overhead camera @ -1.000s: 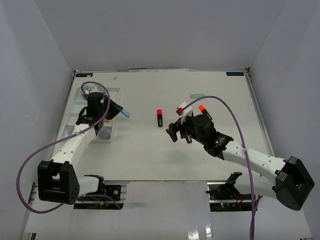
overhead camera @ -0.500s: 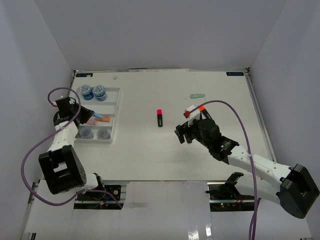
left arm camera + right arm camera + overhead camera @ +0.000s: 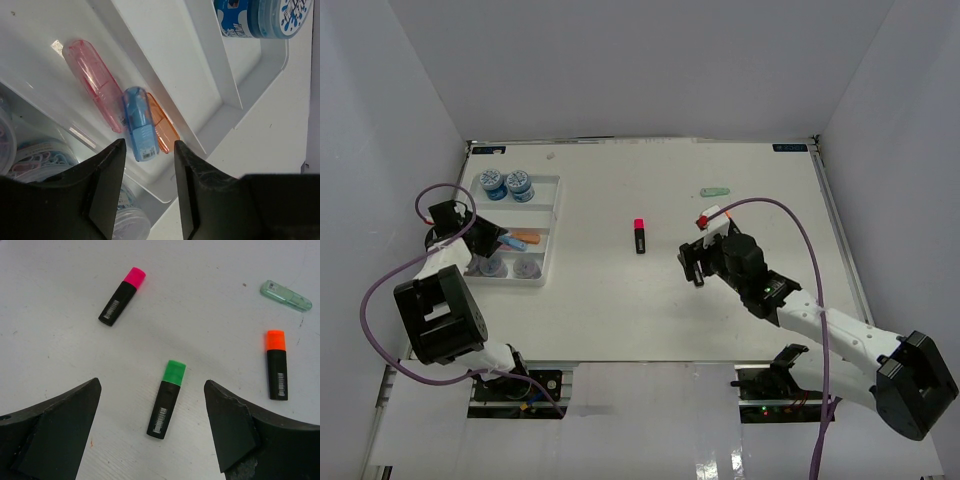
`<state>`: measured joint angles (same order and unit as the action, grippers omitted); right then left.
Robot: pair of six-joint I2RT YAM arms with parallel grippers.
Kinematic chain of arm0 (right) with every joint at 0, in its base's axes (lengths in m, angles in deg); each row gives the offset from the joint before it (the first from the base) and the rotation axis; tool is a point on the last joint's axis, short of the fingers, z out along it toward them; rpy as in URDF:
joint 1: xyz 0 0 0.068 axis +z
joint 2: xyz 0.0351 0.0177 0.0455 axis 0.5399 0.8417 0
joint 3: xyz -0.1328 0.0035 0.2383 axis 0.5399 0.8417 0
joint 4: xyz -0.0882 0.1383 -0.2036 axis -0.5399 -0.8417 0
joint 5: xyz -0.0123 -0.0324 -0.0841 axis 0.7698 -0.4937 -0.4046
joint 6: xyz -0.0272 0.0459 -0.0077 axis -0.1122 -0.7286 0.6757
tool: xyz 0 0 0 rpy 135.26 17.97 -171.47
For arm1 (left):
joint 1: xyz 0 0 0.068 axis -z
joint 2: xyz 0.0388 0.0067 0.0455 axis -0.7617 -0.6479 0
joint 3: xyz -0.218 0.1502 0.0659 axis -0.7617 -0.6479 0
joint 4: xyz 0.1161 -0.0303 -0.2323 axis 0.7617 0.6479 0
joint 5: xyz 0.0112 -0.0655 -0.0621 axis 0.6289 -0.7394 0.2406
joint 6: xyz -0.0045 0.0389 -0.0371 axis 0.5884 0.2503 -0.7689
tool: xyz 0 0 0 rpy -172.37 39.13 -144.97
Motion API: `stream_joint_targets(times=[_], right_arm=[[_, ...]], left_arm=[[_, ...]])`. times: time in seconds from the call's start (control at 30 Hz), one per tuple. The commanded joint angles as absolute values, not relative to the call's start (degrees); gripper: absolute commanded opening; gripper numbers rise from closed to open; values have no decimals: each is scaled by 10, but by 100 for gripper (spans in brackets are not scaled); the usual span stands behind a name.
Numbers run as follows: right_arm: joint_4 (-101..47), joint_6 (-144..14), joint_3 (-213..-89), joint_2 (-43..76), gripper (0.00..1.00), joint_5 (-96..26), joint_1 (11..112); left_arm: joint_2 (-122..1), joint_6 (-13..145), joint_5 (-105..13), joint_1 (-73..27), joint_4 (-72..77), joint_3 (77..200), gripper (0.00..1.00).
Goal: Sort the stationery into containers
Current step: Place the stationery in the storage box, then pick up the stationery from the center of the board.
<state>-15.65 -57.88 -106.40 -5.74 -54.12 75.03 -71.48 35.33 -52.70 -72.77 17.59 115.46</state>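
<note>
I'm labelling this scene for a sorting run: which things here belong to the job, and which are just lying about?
Job: white tray, blue jars, pink marker, blue marker, orange marker, green marker, pink highlighter, green highlighter, orange highlighter.
Lying about: purple cables, blue corner stickers.

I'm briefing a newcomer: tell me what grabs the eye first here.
Three black highlighters, capped pink, green and orange, lie loose on the table before the right arm's open fingers. At the left, the white tray already holds two blue jars and three pastel markers.
</note>
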Motion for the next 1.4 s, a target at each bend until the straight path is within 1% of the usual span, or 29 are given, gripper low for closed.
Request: stream_joint_targets(times=[0.0, 0.1, 0.13, 0.2, 0.23, 0.3, 0.33, 0.37, 0.47, 0.53, 0.6, 0.67, 0.7, 0.73, 0.87, 1.03, 1.13, 1.37], right_arm=[[-153, -597, -1077, -46, 90, -556, 727], [-157, -603, -1096, -30, 90, -558, 708], [-158, -606, -1102, -18, 90, -563, 702], [-166, -619, -1125, 5, 90, -569, 681], [-169, -624, -1135, 15, 90, -569, 672], [-182, -634, -1171, 51, 90, -577, 649], [-184, -631, -1183, 64, 90, -584, 641], [-185, -617, -1211, 78, 90, -581, 621], [-186, -585, -1252, 139, 90, -529, 570], [-210, -605, -1304, 188, 91, -497, 541], [-227, -640, -1341, 239, 93, -500, 516], [-253, -664, -1398, 275, 96, -558, 511], [-261, -688, -1421, 314, 98, -596, 512], [-285, -701, -1472, 335, 99, -611, 511], [-370, -764, -1599, 454, 98, -676, 511], [-440, -856, -1739, 553, 98, -739, 512], [-470, -897, -1783, 602, 98, -760, 512], [-470, -936, -1800, 656, 100, -785, 511]], left_arm=[[-697, 358, -526, -733, 171, 1166, 55], [-694, 362, -522, -734, 178, 1175, 64], [-687, 367, -525, -733, 178, 1178, 71], [-676, 370, -526, -734, 180, 1179, 77], [-662, 377, -529, -733, 179, 1180, 84], [-648, 389, -543, -733, 180, 1183, 91], [-641, 401, -554, -732, 180, 1185, 96], [-626, 411, -568, -727, 181, 1186, 98], [-597, 454, -577, -694, 187, 1187, 98], [-585, 472, -570, -660, 194, 1186, 98], [-573, 484, -561, -640, 200, 1187, 98], [-570, 485, -563, -619, 200, 1188, 98], [-571, 484, -573, -617, 200, 1188, 98], [-572, 483, -576, -617, 200, 1188, 98], [-571, 474, -590, -617, 200, 1187, 98], [-568, 470, -598, -617, 199, 1185, 98], [-566, 469, -602, -617, 197, 1184, 98], [-566, 466, -613, -617, 194, 1182, 98]])
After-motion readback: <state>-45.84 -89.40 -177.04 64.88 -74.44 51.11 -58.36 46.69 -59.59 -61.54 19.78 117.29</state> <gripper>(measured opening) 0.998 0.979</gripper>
